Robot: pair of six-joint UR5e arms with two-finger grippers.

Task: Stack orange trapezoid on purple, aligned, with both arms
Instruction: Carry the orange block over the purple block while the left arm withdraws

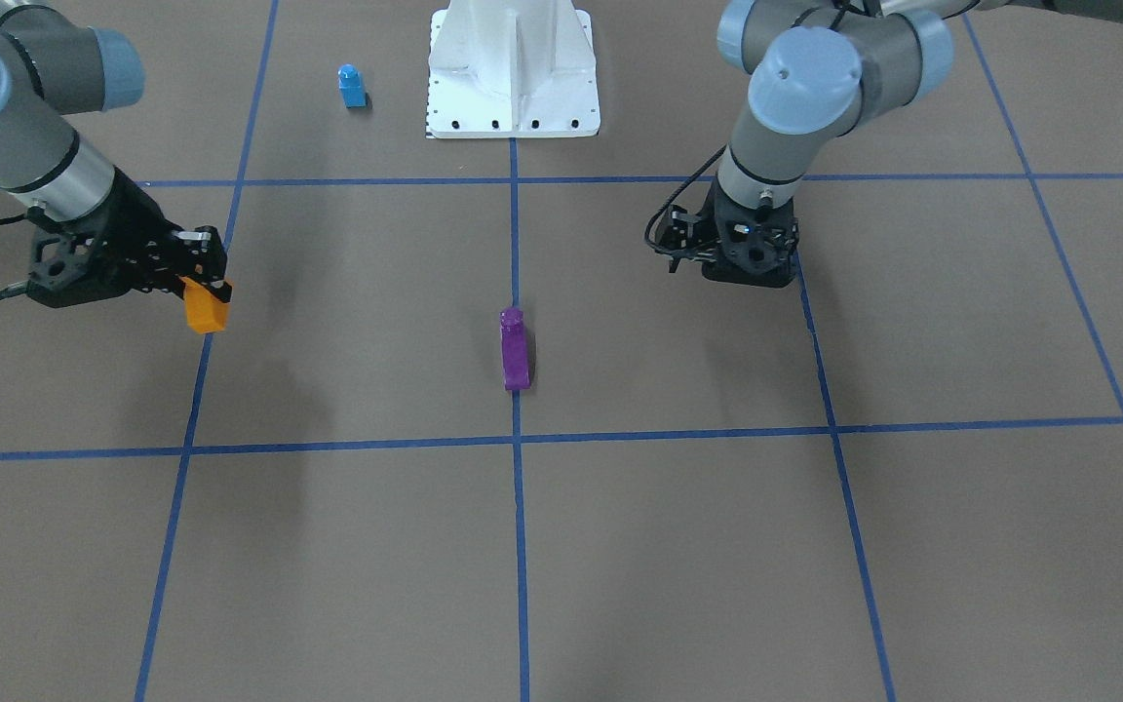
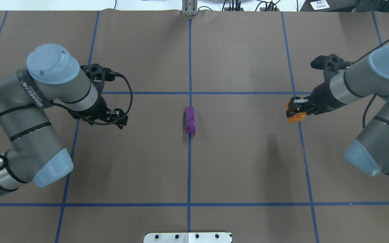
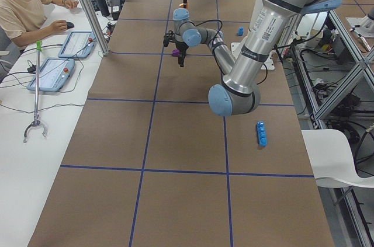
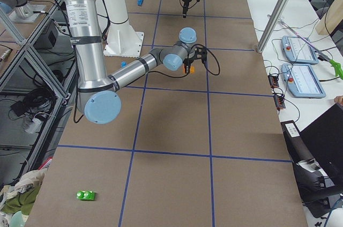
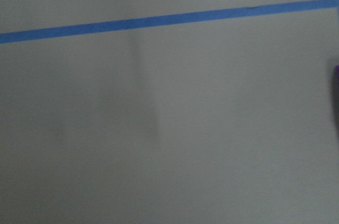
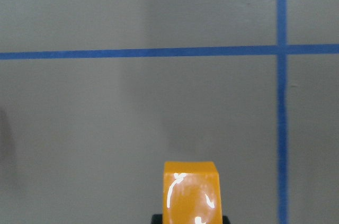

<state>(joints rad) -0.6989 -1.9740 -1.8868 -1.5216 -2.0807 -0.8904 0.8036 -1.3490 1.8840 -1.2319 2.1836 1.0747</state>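
The orange trapezoid (image 1: pixel 207 310) hangs above the table in my right gripper (image 1: pixel 203 291), which is shut on it. It also shows in the overhead view (image 2: pixel 295 114) and at the bottom of the right wrist view (image 6: pixel 190 192). The purple block (image 1: pixel 515 349) lies on its side on the centre tape line, stud end toward the robot base; it also shows in the overhead view (image 2: pixel 190 115). My left gripper (image 2: pixel 115 116) points down at the table, well to the side of the purple block. I cannot tell its state.
A small blue single-stud block (image 1: pixel 352 86) stands near the white robot base (image 1: pixel 513 68). A long blue brick (image 3: pixel 262 134) lies at the table's left end and a green block (image 4: pixel 86 195) at the right end. An operator (image 3: pixel 26 7) sits beside the table.
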